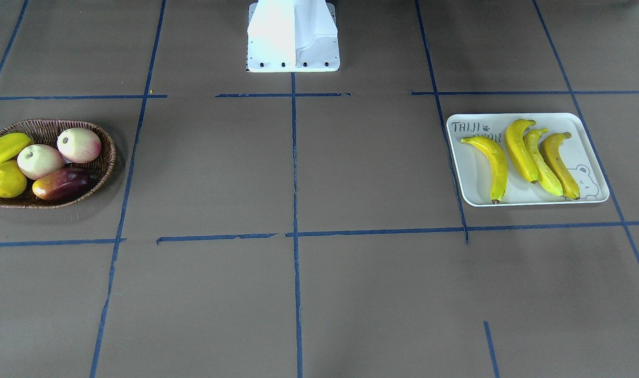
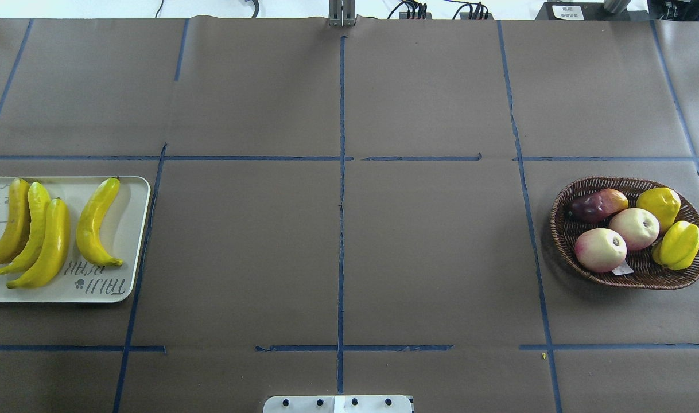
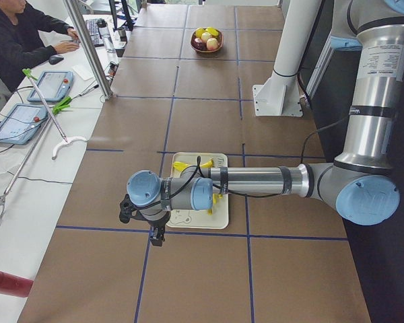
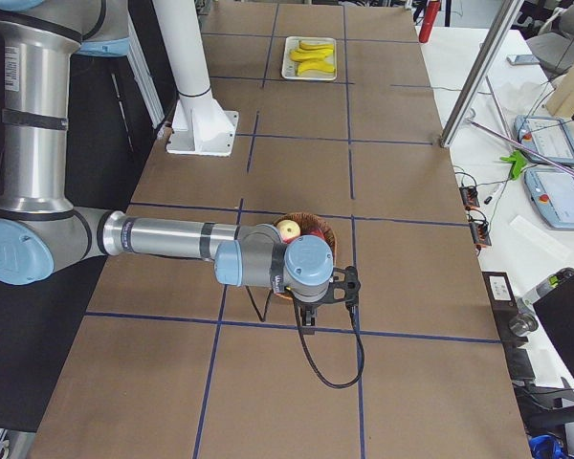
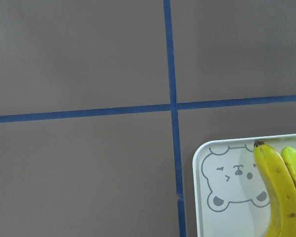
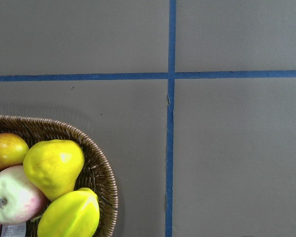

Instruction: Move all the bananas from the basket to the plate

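Toward the table's (image 2: 430, 258) left end lies the flat rectangular off-white plate (image 2: 130, 198). It is smooth, with rounded corners, a raised rim, grey "TAIJI BEAR" lettering and a bear-face drawing. On it rest four long, curved, glossy yellow bananas (image 2: 96, 221) with dark tips. Three lie close side by side and the fourth lies a little apart, nearer the plate's inner edge. The left gripper (image 3: 153, 235) hangs above the brown paper-covered table just off the plate's bear corner. Whether its fingers are parted or closed I cannot tell.

Near the table's right end sits the shallow oval basket of brown woven wicker (image 2: 653, 274). It holds five fruits and no banana: two round cream-and-pink apples (image 2: 601, 249), one dark red-orange mango (image 2: 596, 205), one bumpy yellow pear (image 2: 659, 203) and one ridged yellow-green starfruit (image 2: 679, 245). The right gripper (image 4: 308, 320) hangs beside the basket. Its finger state cannot be told either.
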